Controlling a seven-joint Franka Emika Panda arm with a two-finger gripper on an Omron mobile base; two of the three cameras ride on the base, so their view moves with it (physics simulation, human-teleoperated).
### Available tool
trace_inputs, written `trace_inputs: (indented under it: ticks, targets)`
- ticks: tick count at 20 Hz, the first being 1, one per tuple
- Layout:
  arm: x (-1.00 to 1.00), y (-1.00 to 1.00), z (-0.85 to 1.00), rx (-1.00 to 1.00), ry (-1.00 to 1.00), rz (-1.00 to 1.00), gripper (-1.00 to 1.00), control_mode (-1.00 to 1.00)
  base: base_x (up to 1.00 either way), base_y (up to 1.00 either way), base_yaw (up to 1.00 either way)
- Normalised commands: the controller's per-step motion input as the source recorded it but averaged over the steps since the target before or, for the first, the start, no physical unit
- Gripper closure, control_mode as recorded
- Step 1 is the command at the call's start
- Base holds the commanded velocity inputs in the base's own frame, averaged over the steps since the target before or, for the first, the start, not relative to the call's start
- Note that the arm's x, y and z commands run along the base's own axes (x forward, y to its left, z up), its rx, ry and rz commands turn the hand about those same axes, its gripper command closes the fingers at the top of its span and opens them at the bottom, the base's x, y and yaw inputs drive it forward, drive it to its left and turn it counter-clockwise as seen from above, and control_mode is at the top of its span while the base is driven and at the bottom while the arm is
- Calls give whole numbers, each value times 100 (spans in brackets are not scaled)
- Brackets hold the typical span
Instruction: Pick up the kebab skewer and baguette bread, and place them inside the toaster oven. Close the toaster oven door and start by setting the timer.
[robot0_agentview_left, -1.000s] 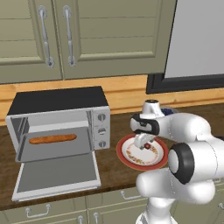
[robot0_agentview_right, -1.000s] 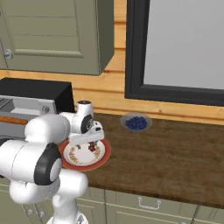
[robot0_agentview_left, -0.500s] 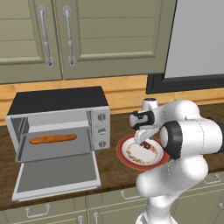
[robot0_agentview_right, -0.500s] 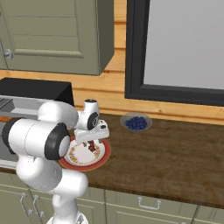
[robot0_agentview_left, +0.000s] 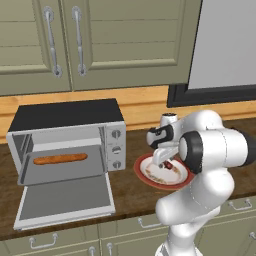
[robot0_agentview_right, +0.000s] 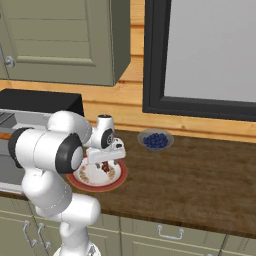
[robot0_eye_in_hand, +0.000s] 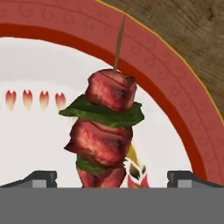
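Observation:
The kebab skewer (robot0_eye_in_hand: 107, 127), red meat chunks with green pieces on a thin stick, lies on a red-rimmed white plate (robot0_eye_in_hand: 175, 109). My gripper (robot0_eye_in_hand: 111, 179) is open just above it, with one fingertip (robot0_eye_in_hand: 41, 178) on each side of the skewer's near end. In the base views the gripper (robot0_agentview_left: 162, 159) (robot0_agentview_right: 102, 161) hangs low over the plate (robot0_agentview_left: 145, 175) (robot0_agentview_right: 80, 179), on which the skewer (robot0_agentview_left: 169, 165) (robot0_agentview_right: 106, 167) lies. The baguette bread (robot0_agentview_left: 60, 159) rests on the rack inside the toaster oven (robot0_agentview_left: 67, 115). The toaster oven door (robot0_agentview_left: 65, 200) is dropped down flat.
A small bowl of blue berries (robot0_agentview_right: 156, 140) stands behind and to the right of the plate. The oven's knobs (robot0_agentview_left: 116, 149) face the plate's side. Wall cabinets (robot0_agentview_left: 75, 40) hang above the oven, and a dark-framed window (robot0_agentview_right: 210, 55) is at the right.
The arm's upper links have swung round while the hand stayed over the plate and sank a little toward the skewer. The jaws have stayed open.

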Motion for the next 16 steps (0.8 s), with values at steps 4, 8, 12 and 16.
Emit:
trace_inputs:
  ticks: [4, 8, 12, 16]
  targets:
    - [-14, 1, -14, -3, 0, 1, -100, -100, 0, 0, 0]
    - [0, 0, 0, 0, 0, 0, -100, -100, 0, 0, 0]
    - [0, 0, 0, 0, 0, 0, -100, -100, 0, 0, 0]
    - [0, 0, 0, 0, 0, 0, -100, -100, 0, 0, 0]
